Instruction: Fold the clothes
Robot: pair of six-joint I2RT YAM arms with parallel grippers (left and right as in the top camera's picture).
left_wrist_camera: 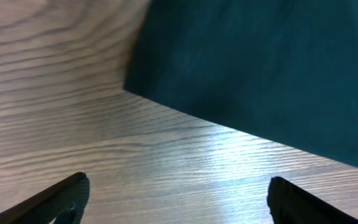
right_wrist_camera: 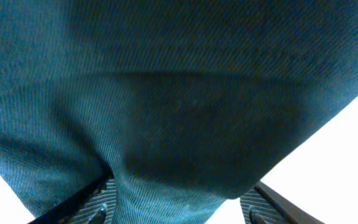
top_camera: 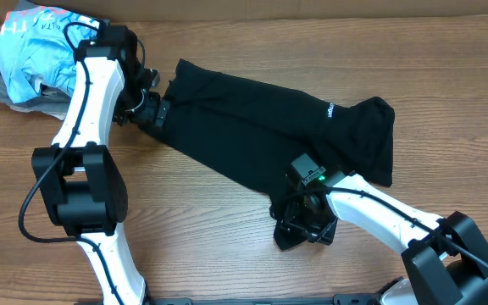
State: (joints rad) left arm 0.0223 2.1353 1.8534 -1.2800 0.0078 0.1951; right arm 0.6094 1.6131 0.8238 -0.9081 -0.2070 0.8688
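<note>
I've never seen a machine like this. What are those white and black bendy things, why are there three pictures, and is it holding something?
They are two robot arms at a wooden table. Each ends in a two-finger gripper. One picture looks down from above; the other two come from small cameras on the wrists. A black garment with a small white tag lies spread on the table. A pile with a light blue printed shirt sits in the corner. The left gripper is open over bare wood beside the cloth's edge, holding nothing. The right gripper is open over the black fabric, not yet gripping it.
</note>
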